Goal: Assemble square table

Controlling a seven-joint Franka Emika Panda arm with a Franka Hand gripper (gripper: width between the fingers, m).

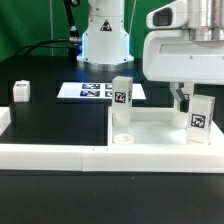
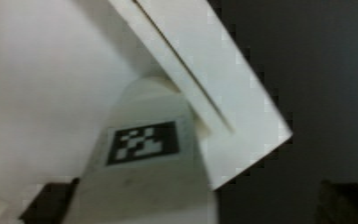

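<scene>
The white square tabletop (image 1: 160,128) lies on the black table at the exterior view's right. One tagged white leg (image 1: 122,92) stands upright at its far corner toward the exterior view's left. A second tagged leg (image 1: 201,115) stands at the tabletop's right side. My gripper (image 1: 190,101) hangs over this second leg, open, with one dark finger (image 1: 180,98) beside it. In the wrist view that leg (image 2: 149,150) sits between the open jaws of the gripper (image 2: 194,212), beside the tabletop's rim (image 2: 202,70). A third leg (image 1: 21,91) rests alone on the table at the exterior view's left.
The marker board (image 1: 88,91) lies flat behind the tabletop, in front of the robot's base (image 1: 105,40). A long low white border rail (image 1: 60,158) runs across the table and up the exterior view's left side.
</scene>
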